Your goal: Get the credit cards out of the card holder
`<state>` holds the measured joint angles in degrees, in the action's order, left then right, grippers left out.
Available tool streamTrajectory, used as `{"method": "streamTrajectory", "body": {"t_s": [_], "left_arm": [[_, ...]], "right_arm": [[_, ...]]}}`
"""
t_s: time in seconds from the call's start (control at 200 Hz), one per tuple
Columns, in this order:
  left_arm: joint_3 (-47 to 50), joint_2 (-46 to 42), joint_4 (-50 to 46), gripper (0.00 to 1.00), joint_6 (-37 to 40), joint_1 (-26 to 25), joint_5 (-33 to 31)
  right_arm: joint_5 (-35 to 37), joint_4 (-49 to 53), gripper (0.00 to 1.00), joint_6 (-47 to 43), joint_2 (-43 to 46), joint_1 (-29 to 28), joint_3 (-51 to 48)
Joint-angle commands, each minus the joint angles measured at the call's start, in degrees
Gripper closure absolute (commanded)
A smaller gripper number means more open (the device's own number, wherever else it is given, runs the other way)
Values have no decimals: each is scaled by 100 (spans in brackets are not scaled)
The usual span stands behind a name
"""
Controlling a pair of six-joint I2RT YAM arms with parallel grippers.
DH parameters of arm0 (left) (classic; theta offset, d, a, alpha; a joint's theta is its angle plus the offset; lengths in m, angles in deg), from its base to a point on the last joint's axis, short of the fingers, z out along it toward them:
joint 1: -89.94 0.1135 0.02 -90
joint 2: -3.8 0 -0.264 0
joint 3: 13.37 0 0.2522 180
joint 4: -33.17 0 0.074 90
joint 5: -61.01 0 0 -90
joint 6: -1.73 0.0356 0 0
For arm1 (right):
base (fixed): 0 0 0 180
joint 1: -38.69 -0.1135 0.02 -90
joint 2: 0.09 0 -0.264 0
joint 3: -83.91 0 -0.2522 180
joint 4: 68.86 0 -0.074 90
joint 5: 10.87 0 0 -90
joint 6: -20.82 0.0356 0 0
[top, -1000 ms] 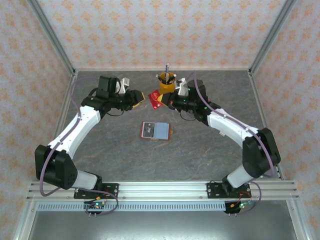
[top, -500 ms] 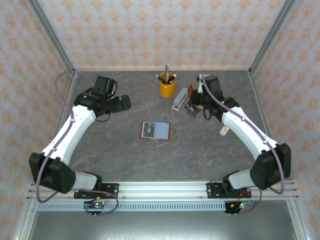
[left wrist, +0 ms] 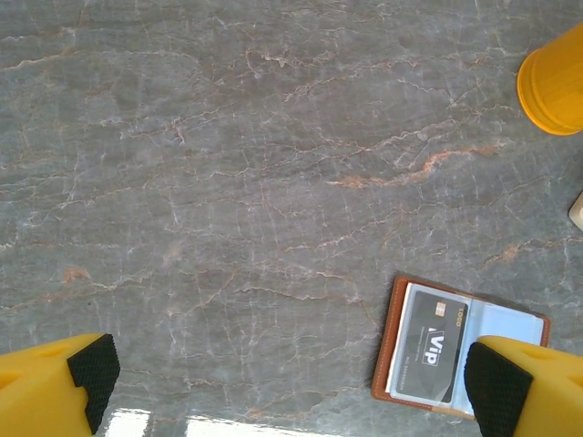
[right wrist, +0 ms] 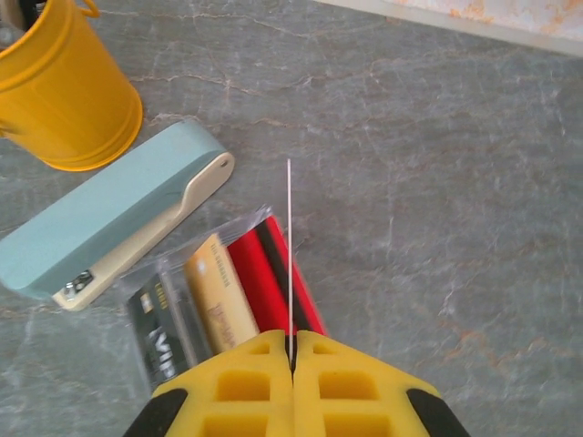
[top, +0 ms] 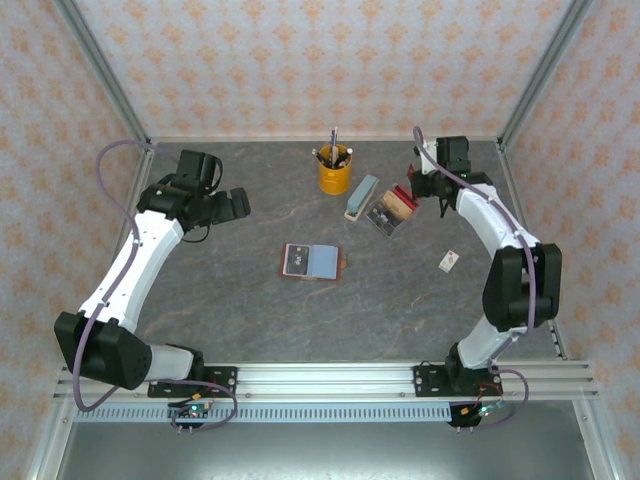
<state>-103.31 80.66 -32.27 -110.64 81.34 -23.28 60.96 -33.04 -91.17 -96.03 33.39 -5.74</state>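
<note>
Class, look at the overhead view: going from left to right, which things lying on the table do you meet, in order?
card holder → yellow pot → pale blue stapler → stack of credit cards → small white piece

The card holder (top: 325, 262) lies open mid-table, a dark card (left wrist: 428, 346) inside; dark, yellow and red credit cards (right wrist: 223, 305) overlap close together.

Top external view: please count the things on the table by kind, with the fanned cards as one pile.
Card holder: 1
Yellow cup: 1
Pale blue stapler: 1
Pile of cards: 1
Small white piece: 1
Total: 5
</note>
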Motion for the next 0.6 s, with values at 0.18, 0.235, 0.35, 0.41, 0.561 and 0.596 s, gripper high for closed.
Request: {"method": "streamTrajectory", "body": {"t_s": [0.18,0.235,0.35,0.41,0.561,0.596], "left_arm": [[66,-94,77,0,274,144,342],[114,-135,149,0,286,147,404],[149,-120,260,0,307,143,526],[120,-64,223,0,320,140,518],[95,64,209,0,331,141,575],[94,82,203,0,339,143,575]], "right_arm": [[-1027,368,100,-1163,-1039,205,964],[-1134,436,100,-1239,-1213,205,1100],[-1277,553,100,-1363,-1398,205,1206],[-1203,545,100,-1377,-1434,205,1188],[-1125,630,100,-1516,-1454,205,1112],[-1094,649,100,-1541,-1460,205,1100]]}}
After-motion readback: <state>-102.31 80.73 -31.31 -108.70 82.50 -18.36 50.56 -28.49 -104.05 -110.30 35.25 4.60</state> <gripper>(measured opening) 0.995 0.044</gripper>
